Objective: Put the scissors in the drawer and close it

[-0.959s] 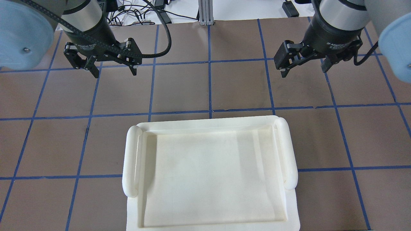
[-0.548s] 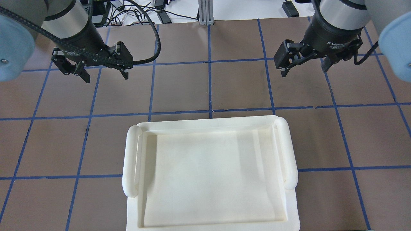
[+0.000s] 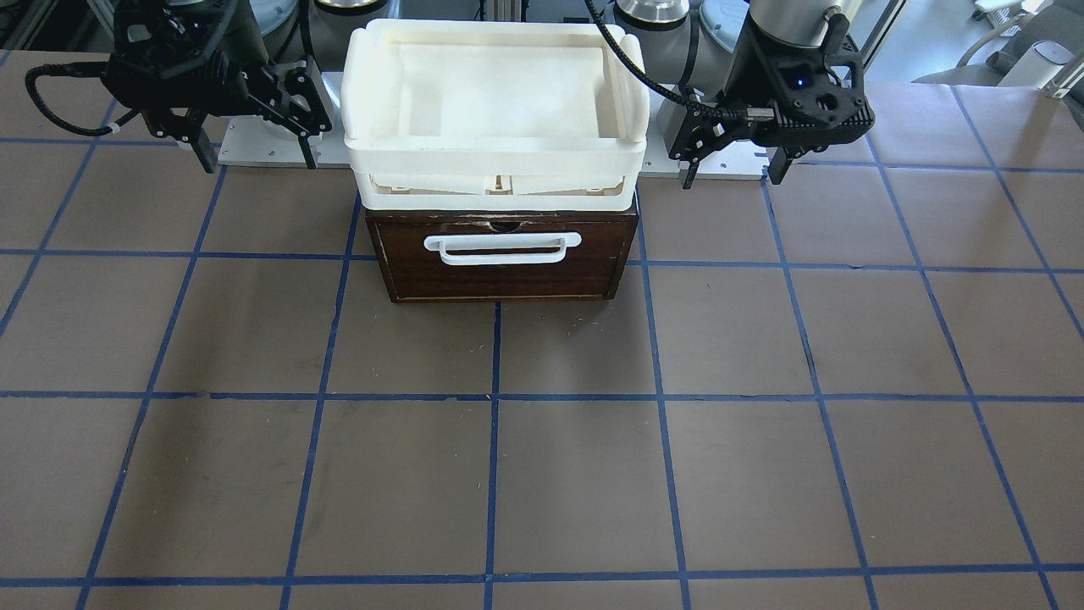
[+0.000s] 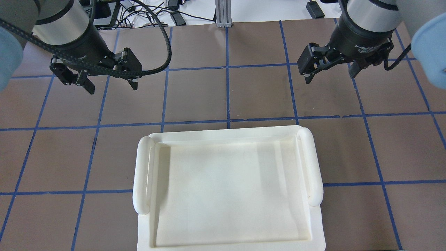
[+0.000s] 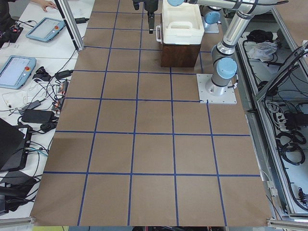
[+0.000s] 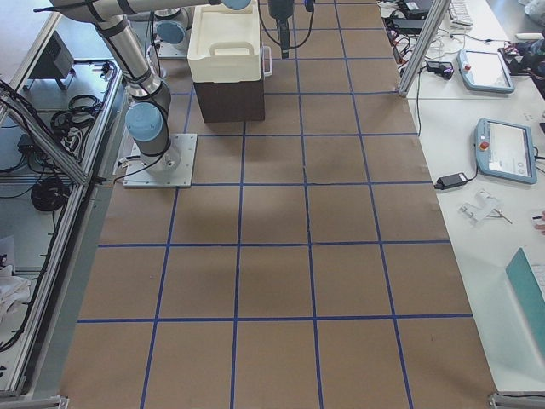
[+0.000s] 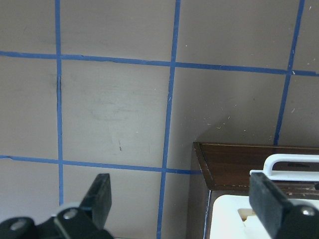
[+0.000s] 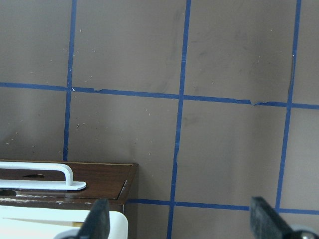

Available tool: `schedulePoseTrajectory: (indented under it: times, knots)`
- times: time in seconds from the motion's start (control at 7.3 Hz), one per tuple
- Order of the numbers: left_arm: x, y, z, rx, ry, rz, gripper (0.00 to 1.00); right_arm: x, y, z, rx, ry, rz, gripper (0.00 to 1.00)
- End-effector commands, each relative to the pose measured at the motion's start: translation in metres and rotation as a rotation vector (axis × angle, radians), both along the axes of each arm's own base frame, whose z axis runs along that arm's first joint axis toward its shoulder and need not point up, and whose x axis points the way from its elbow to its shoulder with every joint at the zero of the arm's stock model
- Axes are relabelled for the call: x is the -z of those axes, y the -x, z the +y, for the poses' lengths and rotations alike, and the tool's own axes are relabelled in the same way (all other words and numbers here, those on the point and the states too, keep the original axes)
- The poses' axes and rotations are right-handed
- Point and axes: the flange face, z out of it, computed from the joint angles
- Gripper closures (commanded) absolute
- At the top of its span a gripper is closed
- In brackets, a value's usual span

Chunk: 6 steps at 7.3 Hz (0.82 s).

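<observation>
The dark brown wooden drawer (image 3: 500, 275) with its white bar handle (image 3: 504, 248) stands at the middle of the table's robot side, and its front looks pushed in. It also shows in the left wrist view (image 7: 234, 164) and the right wrist view (image 8: 99, 174). The scissors show in no view. My left gripper (image 4: 112, 87) is open and empty, above the table to the drawer's left; it also shows in the front-facing view (image 3: 730, 178). My right gripper (image 4: 329, 77) is open and empty, above the table to the drawer's right (image 3: 257, 163).
A cream-white plastic tray (image 4: 223, 134) with two side handles lies on top of the drawer unit and hides it from above; its rim also shows from the front (image 3: 495, 157). The brown table surface (image 3: 542, 474) carries a blue tape grid. Cables lie beyond the far edge (image 4: 146, 14).
My left arm has moved toward the overhead view's left and a little nearer the camera, its gripper still open. The right arm has not moved.
</observation>
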Motion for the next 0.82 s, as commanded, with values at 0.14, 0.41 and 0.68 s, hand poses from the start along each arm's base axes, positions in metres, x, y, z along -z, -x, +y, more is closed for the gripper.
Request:
schedulePoseTrajectory:
  times: [0.14,0.41,0.68]
  knots:
    - [-0.0022,-0.0040,-0.0010,-0.007,0.008,0.001,0.00,-0.0001,0.0000,0.0000,0.000,0.001,0.000,0.00]
    - [-0.0030,-0.0022,0.0001,-0.003,0.010,-0.002,0.00,-0.0001,0.0000,0.0000,0.000,0.001,0.000,0.00]
    - [-0.0027,-0.0029,0.0002,-0.004,0.007,-0.002,0.00,-0.0001,0.0000,0.0000,0.000,0.001,0.000,0.00]
